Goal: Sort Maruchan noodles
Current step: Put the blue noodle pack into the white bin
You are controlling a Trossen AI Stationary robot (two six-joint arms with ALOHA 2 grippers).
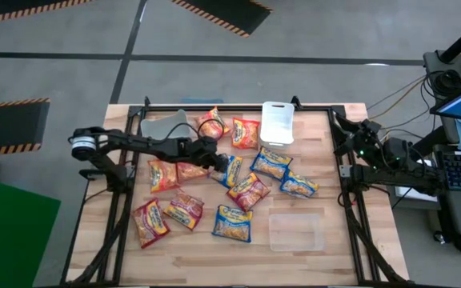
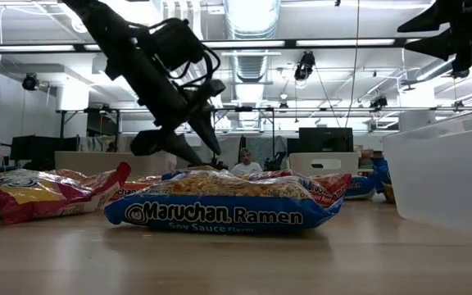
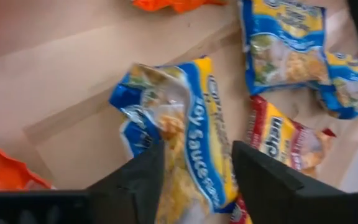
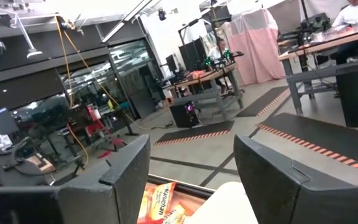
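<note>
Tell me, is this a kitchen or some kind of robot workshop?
Most likely a robot lab or workshop, not a kitchen. There are striped hazard markings on the concrete floor, workbenches with equipment, and computer monitors behind the wooden table of noodle packets.

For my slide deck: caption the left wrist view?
Left gripper open over a blue-and-yellow ramen packet.

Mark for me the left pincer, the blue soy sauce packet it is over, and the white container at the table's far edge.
left pincer (image 3: 194, 171), left wrist view, gap between its fingertips.
blue soy sauce packet (image 3: 185, 118), left wrist view, middle of its face.
white container (image 1: 278, 123), high view, its centre.
</note>
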